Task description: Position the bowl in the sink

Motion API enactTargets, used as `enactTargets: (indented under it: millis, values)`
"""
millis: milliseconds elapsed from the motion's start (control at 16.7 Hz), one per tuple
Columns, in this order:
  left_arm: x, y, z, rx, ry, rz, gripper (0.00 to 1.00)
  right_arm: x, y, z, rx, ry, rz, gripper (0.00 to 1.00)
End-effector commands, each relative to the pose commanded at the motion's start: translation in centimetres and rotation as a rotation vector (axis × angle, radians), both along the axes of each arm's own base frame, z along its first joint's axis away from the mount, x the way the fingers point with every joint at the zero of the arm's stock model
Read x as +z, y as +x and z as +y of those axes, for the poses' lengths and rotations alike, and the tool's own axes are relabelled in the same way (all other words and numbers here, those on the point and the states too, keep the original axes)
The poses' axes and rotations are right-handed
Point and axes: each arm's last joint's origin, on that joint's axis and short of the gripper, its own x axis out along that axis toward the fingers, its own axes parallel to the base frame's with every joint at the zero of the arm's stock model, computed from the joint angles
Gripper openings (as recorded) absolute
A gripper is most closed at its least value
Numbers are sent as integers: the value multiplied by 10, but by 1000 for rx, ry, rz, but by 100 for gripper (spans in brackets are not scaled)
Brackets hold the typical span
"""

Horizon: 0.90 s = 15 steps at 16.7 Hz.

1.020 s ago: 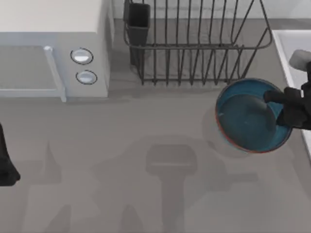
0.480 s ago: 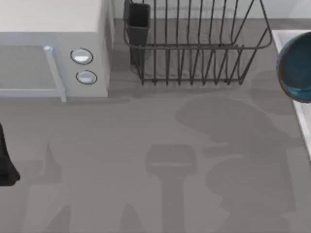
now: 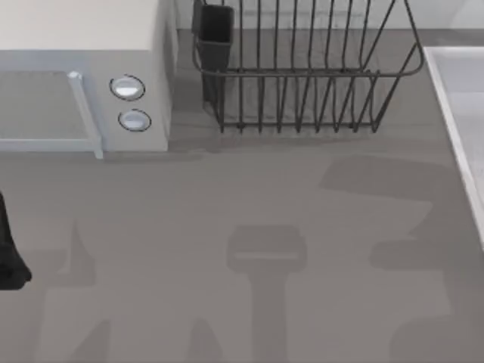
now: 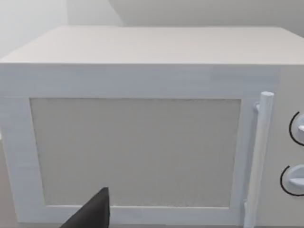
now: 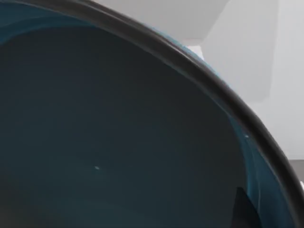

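Blue-glazed bowl [image 5: 118, 133] close up, pale sink [image 3: 461, 113] rim at table's right

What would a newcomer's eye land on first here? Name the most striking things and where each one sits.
First, the bowl: its blue glazed inside looms right up against the right wrist camera. From above, the white microwave with two round knobs fills the table's far left, and the dark wire dish rack stands beside it, toward the right. The sink shows its pale rim at the right edge, and the left arm is parked at the left edge.
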Motion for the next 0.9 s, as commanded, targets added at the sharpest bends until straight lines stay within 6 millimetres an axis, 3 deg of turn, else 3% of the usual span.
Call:
enactTargets:
  millis: [180,600,720,900]
  values:
    - [0,0,0,0,0,0,100,10,-7,-10,-36,-53,-70,0]
    - [0,0,0,0,0,0,100,7,-5,-11,-34,-52,-71,0]
    - [0,0,0,0,0,0,100,-5,-1,-13,-34,-50,-67,0]
    - [0,0,0,0,0,0,100,-38,6,-19,-36,-47,-61,0]
